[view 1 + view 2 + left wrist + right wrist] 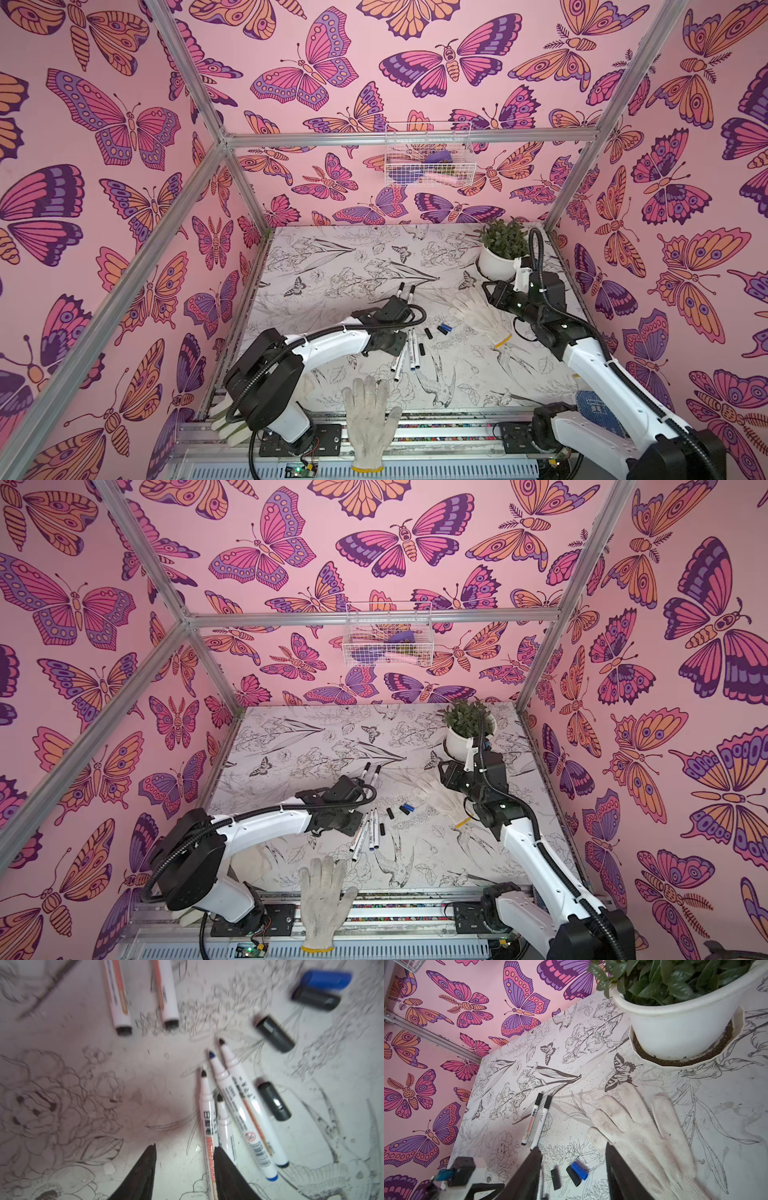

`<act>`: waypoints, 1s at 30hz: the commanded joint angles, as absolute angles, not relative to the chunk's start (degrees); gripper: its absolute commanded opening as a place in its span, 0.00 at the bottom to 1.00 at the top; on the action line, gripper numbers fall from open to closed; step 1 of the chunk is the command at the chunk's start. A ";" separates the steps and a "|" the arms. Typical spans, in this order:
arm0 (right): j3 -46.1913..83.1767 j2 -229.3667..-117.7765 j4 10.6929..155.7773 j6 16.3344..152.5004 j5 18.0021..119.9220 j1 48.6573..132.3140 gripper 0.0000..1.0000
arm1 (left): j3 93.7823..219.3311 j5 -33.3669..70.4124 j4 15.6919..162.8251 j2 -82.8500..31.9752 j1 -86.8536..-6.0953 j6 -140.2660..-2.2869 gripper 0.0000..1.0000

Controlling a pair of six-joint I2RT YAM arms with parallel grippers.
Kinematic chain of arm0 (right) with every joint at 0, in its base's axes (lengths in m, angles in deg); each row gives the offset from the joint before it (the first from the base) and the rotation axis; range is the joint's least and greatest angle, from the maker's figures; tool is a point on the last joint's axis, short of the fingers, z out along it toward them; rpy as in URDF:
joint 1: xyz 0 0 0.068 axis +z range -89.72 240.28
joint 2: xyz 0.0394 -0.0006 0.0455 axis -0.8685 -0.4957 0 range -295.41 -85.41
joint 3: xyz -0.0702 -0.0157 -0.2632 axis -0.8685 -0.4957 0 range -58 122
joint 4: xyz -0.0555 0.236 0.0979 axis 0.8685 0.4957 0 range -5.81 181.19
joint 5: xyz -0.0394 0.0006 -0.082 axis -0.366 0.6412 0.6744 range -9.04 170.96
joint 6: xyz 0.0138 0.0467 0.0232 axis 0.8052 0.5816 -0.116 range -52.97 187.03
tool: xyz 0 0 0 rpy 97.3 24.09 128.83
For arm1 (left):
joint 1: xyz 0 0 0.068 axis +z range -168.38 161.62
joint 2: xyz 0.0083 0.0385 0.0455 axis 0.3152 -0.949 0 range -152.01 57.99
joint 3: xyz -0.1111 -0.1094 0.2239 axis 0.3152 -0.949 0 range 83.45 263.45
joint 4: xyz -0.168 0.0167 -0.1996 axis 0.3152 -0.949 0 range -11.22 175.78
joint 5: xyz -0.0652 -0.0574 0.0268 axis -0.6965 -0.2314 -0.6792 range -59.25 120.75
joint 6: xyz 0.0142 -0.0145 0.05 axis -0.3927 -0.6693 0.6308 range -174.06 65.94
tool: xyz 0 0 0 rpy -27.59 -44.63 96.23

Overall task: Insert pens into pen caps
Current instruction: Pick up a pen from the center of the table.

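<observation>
In the left wrist view my left gripper [185, 1148] stands open just above the table. Several uncapped white pens [239, 1105] lie fanned out beside it. One red-labelled pen [207, 1126] lies along the inside of one finger, not clamped. Loose pen caps lie past the tips: a blue cap [328, 979] and three black caps [274, 1033]. Two capped pens [406, 291] rest farther back. My right gripper [573, 1148] hangs open and empty above the blue cap [580, 1171] and two black caps [555, 1176], next to a white glove.
A white knit glove [478, 316] lies under the right arm, another glove [370, 419] over the front rail. A potted plant [498, 253] stands at the back right. A wire basket [428, 153] hangs on the back wall.
</observation>
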State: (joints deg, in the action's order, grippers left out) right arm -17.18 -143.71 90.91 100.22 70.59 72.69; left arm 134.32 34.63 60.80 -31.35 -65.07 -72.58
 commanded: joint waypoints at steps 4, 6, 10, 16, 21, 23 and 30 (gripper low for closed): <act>-17.33 -143.60 89.95 98.97 70.06 72.53 0.52 | 131.91 32.38 62.40 -28.93 -66.44 -73.40 0.46; -17.39 -143.53 89.99 98.94 69.98 72.51 0.52 | 131.72 31.50 62.41 -29.07 -66.71 -73.18 0.46; -17.56 -142.99 90.08 98.69 70.32 72.56 0.52 | 131.39 31.45 62.40 -29.95 -67.15 -73.26 0.46; -17.46 -142.89 89.92 98.78 70.06 72.59 0.52 | 131.45 32.50 62.40 -31.21 -67.68 -73.58 0.43; -17.56 -142.71 90.00 98.73 70.15 72.59 0.52 | 130.74 32.36 62.22 -32.20 -68.12 -74.25 0.41; -17.56 -142.71 89.92 98.70 70.16 72.58 0.52 | 130.65 32.13 62.16 -32.99 -68.50 -74.49 0.41; -17.43 -142.49 89.98 98.79 69.80 72.56 0.52 | 130.08 33.38 62.05 -33.86 -68.74 -76.38 0.38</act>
